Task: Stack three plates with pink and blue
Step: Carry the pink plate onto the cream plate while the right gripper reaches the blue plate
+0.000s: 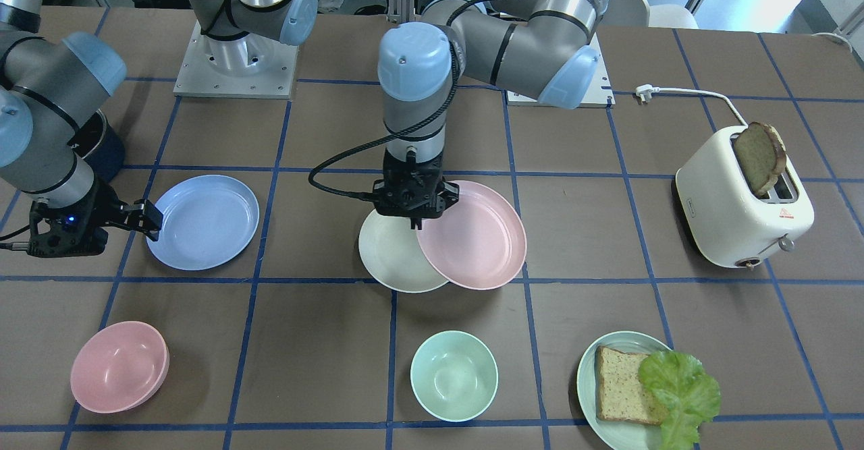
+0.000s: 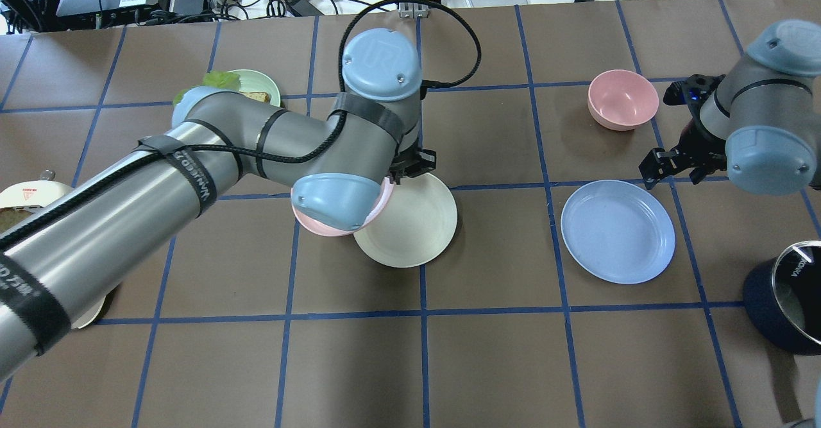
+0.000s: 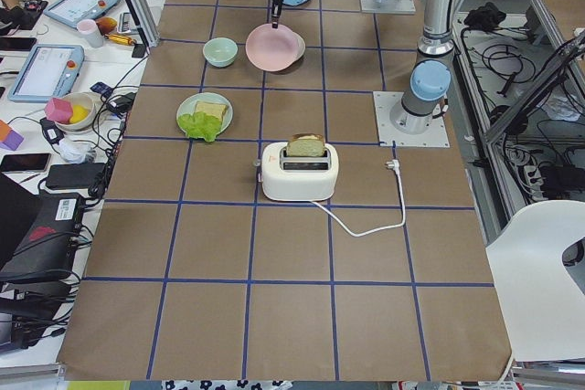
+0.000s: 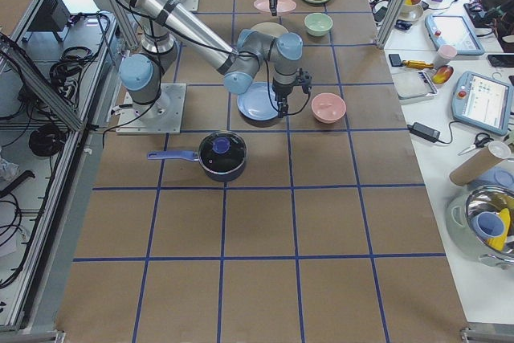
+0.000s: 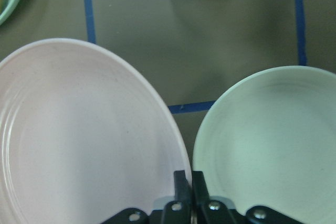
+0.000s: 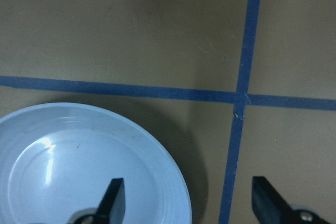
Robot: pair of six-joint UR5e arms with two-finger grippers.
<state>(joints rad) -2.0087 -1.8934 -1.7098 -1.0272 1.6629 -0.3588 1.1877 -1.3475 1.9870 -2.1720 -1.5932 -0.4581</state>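
Pinching the pale pink shallow round plastic plate by its rim, the left gripper holds it partly over the cream-white plate, while the right gripper stands spread astride the rim of the light blue plate; all look light, stiff and slick, best taken at the rim.

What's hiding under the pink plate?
The cream-white plate pokes out from under the pink plate. Its overlapped side is hidden, so I cannot tell whether they touch.
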